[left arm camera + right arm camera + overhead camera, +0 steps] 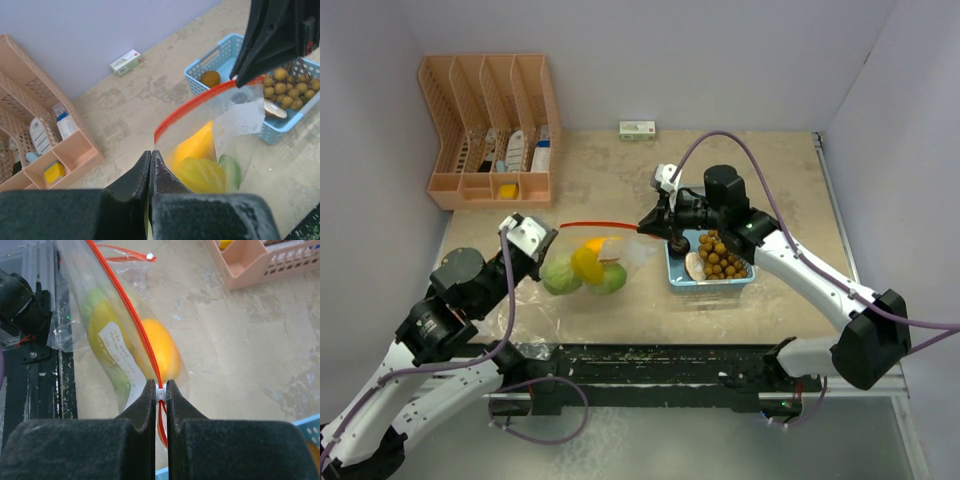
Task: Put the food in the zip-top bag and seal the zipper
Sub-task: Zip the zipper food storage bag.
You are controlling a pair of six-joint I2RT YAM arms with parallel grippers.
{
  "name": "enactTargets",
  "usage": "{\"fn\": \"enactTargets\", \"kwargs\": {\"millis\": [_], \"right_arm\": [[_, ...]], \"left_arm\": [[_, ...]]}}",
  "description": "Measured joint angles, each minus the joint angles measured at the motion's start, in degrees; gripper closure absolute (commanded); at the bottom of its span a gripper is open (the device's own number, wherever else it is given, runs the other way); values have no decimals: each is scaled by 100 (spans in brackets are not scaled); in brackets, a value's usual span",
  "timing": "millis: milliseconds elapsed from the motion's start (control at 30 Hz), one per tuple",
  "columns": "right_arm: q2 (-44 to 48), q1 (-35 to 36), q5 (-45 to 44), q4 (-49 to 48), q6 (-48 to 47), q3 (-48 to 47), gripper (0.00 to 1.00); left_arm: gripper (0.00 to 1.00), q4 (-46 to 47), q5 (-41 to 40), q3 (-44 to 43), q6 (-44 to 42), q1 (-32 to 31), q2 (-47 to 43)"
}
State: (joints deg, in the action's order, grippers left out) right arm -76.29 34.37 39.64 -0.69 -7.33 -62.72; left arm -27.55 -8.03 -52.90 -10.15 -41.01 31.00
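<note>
Currently the left gripper (150, 161) is clenched on one end of the bag (582, 268), the right gripper (160, 389) pinching its red zipper (598, 224) at the other. Yellow, orange and green pieces (588, 262) lie inside; brown balls (720, 255) and beige slice (695, 266) sit in the blue tray (712, 284).

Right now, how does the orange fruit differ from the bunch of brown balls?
The orange fruit is one smooth piece; the bunch of brown balls is many small balls. The orange fruit lies inside the zip-top bag; the bunch of brown balls sits in the blue tray, outside the bag. Both are rounded.
</note>
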Motion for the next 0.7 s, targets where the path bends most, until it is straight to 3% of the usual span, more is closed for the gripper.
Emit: {"fn": "enactTargets", "kwargs": {"millis": [300,367,433,567,700], "right_arm": [[-7,-70,-118,175,-61,72,100],[-7,-70,-98,173,-72,72,100],[-7,-70,-68,173,-81,72,100],[-7,-70,138,175,-116,72,100],[-7,-70,380,186,-190,72,100]], "left_arm": [[99,444,396,101,-4,4,20],[65,457,745,157,-13,7,72],[48,485,1252,203,-138,4,186],[42,551,2203,184,-518,4,667],[41,553,2717,-201,-999,0,1707]]}}
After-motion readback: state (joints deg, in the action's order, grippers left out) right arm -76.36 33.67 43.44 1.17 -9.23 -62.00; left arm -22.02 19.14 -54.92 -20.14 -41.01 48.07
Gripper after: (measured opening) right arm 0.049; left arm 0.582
